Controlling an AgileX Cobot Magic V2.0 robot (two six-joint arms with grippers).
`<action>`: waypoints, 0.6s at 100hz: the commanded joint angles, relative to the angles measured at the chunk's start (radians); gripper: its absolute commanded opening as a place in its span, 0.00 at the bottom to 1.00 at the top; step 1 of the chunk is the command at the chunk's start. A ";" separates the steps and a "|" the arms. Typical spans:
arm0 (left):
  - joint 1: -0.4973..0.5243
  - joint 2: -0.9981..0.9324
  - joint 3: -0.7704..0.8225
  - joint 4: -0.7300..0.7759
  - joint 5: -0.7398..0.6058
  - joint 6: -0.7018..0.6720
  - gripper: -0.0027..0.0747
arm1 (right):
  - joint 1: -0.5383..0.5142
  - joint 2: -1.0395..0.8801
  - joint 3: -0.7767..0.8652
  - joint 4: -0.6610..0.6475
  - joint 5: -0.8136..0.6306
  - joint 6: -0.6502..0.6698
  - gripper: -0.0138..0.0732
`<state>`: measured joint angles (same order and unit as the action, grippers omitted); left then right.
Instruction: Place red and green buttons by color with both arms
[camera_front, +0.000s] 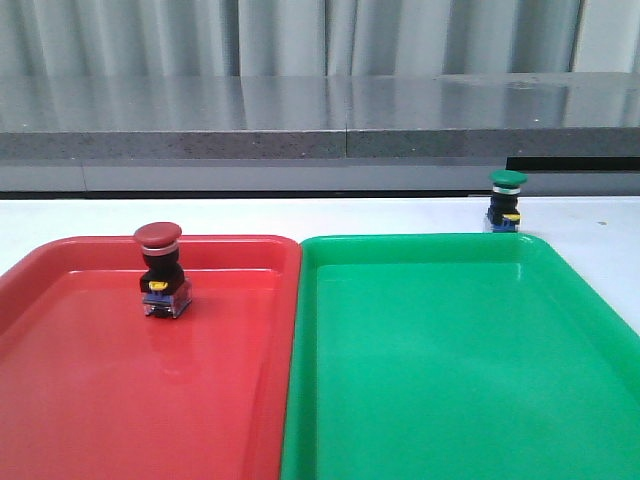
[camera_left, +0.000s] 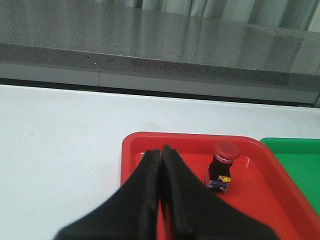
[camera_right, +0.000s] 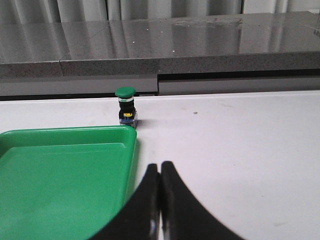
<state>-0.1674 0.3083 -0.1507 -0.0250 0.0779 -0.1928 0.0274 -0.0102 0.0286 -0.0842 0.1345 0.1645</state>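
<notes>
The red button stands upright inside the red tray, near its far edge; it also shows in the left wrist view. The green button stands upright on the white table just beyond the far right corner of the green tray; it also shows in the right wrist view. My left gripper is shut and empty, over the red tray's near left part, short of the red button. My right gripper is shut and empty, over the table beside the green tray. Neither gripper shows in the front view.
The two trays lie side by side, touching, on a white table. A grey stone ledge runs along the table's far edge, with curtains behind it.
</notes>
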 joint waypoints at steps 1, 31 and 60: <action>0.001 -0.005 -0.004 0.015 -0.083 -0.008 0.01 | -0.007 -0.016 -0.016 -0.002 -0.087 -0.005 0.08; 0.006 -0.211 0.135 0.087 -0.078 -0.008 0.01 | -0.007 -0.016 -0.016 -0.002 -0.087 -0.005 0.08; 0.104 -0.348 0.176 0.124 -0.035 -0.008 0.01 | -0.007 -0.016 -0.016 -0.002 -0.087 -0.005 0.08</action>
<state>-0.0863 -0.0048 0.0012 0.0933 0.1048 -0.1928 0.0274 -0.0102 0.0286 -0.0842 0.1345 0.1645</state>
